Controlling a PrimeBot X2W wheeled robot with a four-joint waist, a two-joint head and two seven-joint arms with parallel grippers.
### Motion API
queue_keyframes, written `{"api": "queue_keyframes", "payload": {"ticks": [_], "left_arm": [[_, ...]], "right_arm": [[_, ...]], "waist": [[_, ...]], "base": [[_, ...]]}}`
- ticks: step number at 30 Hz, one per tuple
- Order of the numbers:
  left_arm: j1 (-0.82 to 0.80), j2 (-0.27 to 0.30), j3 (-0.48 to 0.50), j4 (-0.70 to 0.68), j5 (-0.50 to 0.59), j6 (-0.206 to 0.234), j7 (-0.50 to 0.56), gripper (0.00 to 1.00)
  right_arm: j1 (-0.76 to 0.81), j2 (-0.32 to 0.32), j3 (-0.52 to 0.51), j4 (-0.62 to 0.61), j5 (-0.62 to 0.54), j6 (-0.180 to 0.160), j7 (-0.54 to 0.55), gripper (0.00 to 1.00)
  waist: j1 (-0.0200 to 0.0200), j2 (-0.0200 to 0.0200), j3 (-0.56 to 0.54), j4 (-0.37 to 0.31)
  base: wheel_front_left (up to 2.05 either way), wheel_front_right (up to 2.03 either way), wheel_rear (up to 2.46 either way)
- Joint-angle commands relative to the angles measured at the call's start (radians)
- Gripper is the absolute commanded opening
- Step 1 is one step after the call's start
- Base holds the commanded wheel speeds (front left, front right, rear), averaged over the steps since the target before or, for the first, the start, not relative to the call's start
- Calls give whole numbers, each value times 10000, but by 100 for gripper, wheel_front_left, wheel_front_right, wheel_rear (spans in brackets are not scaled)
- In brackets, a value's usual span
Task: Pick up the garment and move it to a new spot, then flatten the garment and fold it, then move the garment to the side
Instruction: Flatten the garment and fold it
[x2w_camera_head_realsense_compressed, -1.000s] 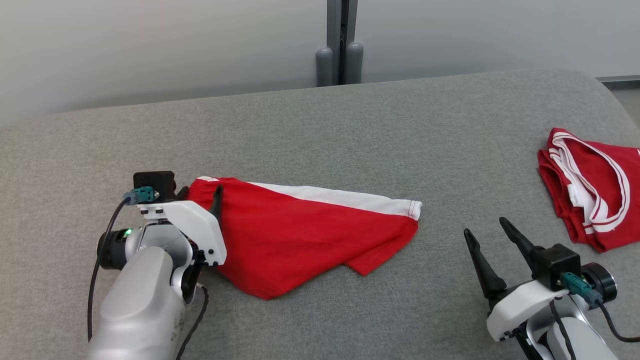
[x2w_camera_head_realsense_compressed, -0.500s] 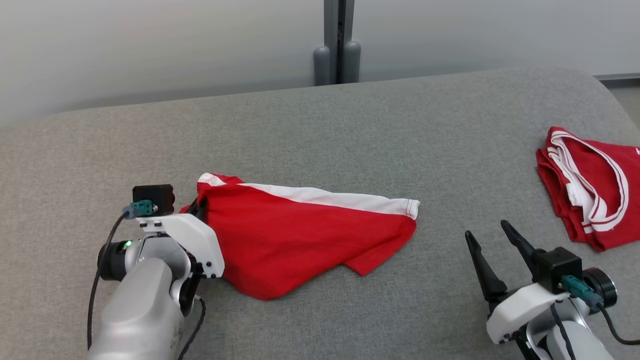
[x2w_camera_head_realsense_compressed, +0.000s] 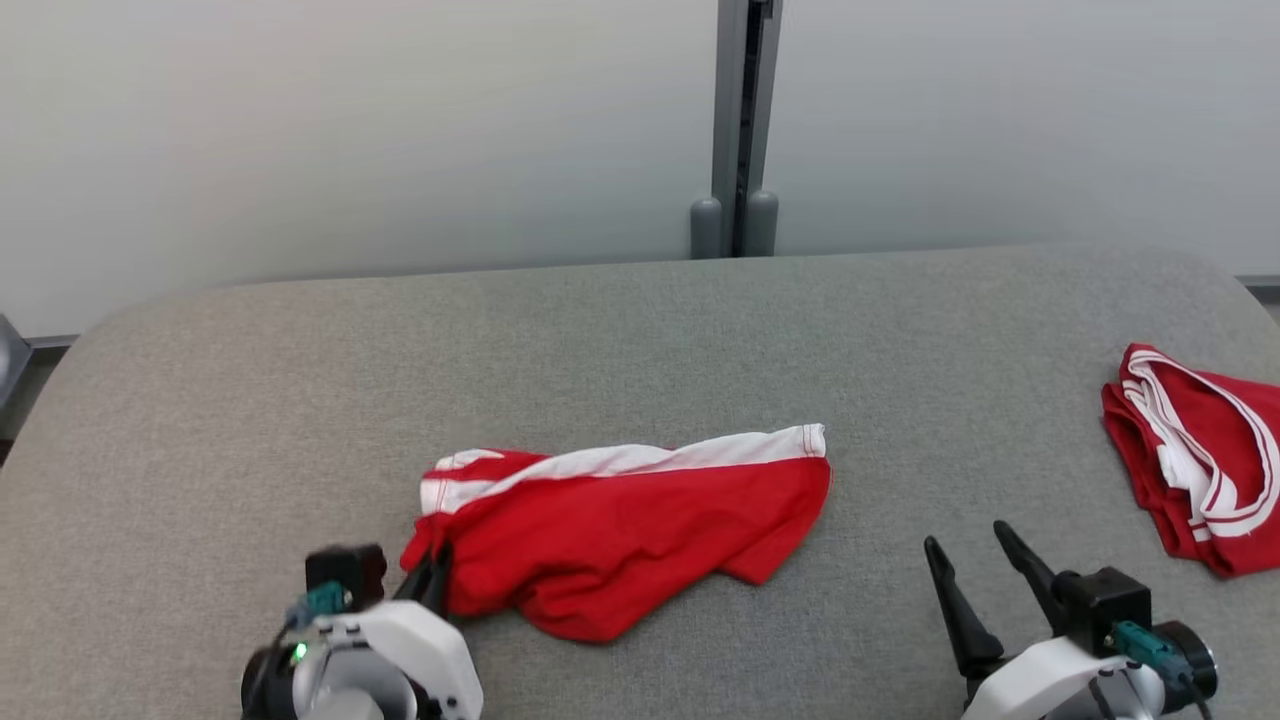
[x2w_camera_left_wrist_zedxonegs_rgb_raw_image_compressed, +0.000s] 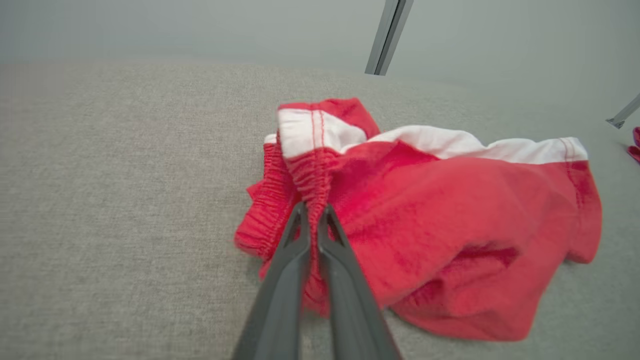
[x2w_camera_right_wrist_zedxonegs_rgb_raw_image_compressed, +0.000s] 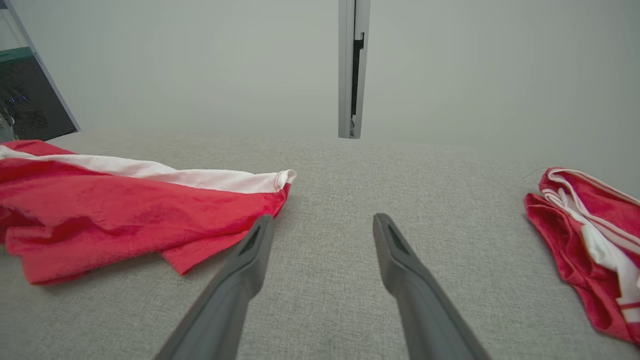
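The red shorts (x2w_camera_head_realsense_compressed: 640, 520) lie crumpled at lower centre of the head view on the grey worktop (x2w_camera_head_realsense_compressed: 640, 340). The left end effector (x2w_camera_left_wrist_zedxonegs_rgb_raw_image_compressed: 312, 212) pinches their elastic waistband (x2w_camera_left_wrist_zedxonegs_rgb_raw_image_compressed: 311, 175), likely to lift them; the right end effector (x2w_camera_head_realsense_compressed: 965, 540) waits spread wide, empty, lower right.

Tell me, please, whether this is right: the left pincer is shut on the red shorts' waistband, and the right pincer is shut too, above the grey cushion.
One slip: the right pincer is open, not shut, above the grey cushion; the right wrist view shows it. The left pincer is shut on the waistband of the red shorts.
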Motion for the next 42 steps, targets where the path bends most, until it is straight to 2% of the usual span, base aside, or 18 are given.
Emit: {"api": "queue_keyframes", "payload": {"ticks": [1, 5, 9, 16, 17, 18, 19, 26, 30, 36, 42], "left_arm": [[461, 36, -168, -282, -221, 170, -127, 0], [1292, 33, -397, -657, -639, 526, -226, 0], [1938, 38, -378, -902, -607, 921, -283, 0], [3064, 409, 532, -2079, 75, 1786, -287, 3], [3207, 464, 669, -2232, 201, 1881, -285, 44], [3311, 504, 817, -2402, 307, 1958, -287, 89], [3412, 562, 994, -2564, 402, 2036, -289, 100], [3832, 554, 1983, -4447, 1275, 2167, -289, 100], [4138, 349, 2527, -5482, 1637, 2019, -272, 100], [4011, 156, 2809, -5601, 1992, 1776, -273, 100], [3879, 66, 2868, -5406, 2258, 1685, -273, 100]], "right_arm": [[222, 80, -25, -33, -15, -3, -45, 100], [360, 191, 129, -11, 14, -3, -45, 100], [475, 254, 300, 12, 85, -3, -45, 100], [705, 312, 298, -2, 30, -3, -45, 100], [703, 322, 240, -56, 18, -3, -45, 100], [719, 330, 184, -116, -3, -3, -45, 100], [735, 348, 120, -174, -40, -3, -45, 100], [700, 562, -286, -892, -372, -2, -45, 100], [569, 690, -425, -1384, -488, -3, -45, 100], [394, 784, -581, -1698, -685, -3, -45, 100], [317, 780, -433, -1333, -546, -3, -45, 100]], "waist": [[0, 0, -186, 129], [0, 0, -273, 8], [0, 0, -353, -237], [0, 0, -468, -699], [0, 0, -471, -744], [0, 0, -474, -775], [0, 0, -476, -812], [0, 0, -453, -904], [0, 0, -407, -850], [0, 0, -209, -695], [0, 0, -123, -558]], "base": [[0, 0, 0], [0, 0, 0], [0, 0, 0], [0, 0, 0], [0, 0, 0], [0, 0, 0], [0, 0, 0], [0, 0, 0], [0, 0, 0], [0, 0, 0], [0, 0, 0]]}}
